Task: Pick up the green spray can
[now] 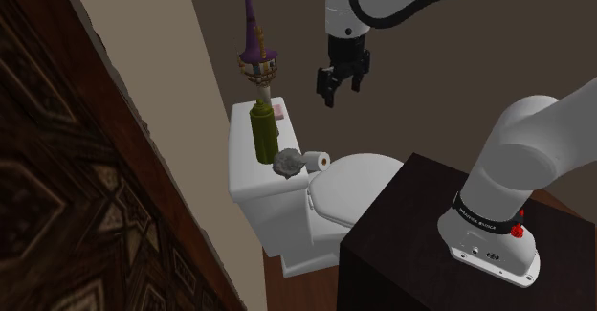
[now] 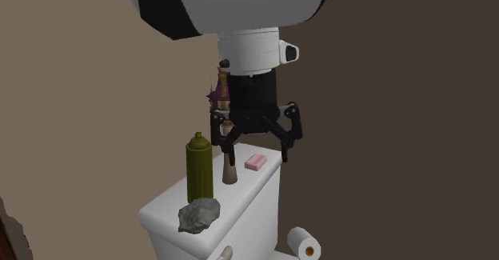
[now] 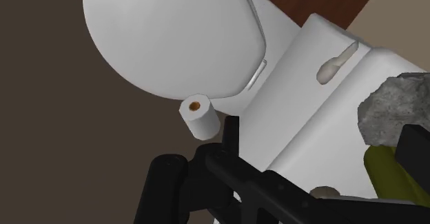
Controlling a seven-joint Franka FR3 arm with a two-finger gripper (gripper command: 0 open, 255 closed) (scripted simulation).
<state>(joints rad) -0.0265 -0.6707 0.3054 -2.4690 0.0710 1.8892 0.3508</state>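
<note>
Spray can (image 2: 199,169), olive green with a domed cap, stands upright on the flat top of a white toilet tank (image 2: 160,217), near the end at the second exterior view's left. A rough grey rock (image 2: 198,215) lies just beside its base, toward the tank's front edge; I cannot tell whether the two touch. On the can's other side a tall thin figurine (image 1: 254,46) with a pointed purple hat rises well above the cap. Farther along the tank top, toward the second exterior view's right, lies a small pink bar of soap (image 2: 256,162).

The black gripper (image 1: 337,97) hangs in the air above the tank, higher than the can's cap and off to the shoulder view's right of it, touching nothing. Its two fingers are spread wide apart, with nothing between them. In the wrist view a slice of the green can and the grey rock show near one finger.

Below the tank, a roll of toilet paper (image 1: 319,161) is beside the closed white toilet lid (image 1: 359,180), close to the tank's front. The white arm (image 1: 536,146) arches over from its dark box stand (image 1: 421,252) at the shoulder view's lower right. A dark patterned wood panel (image 1: 57,213) fills that view's left.
</note>
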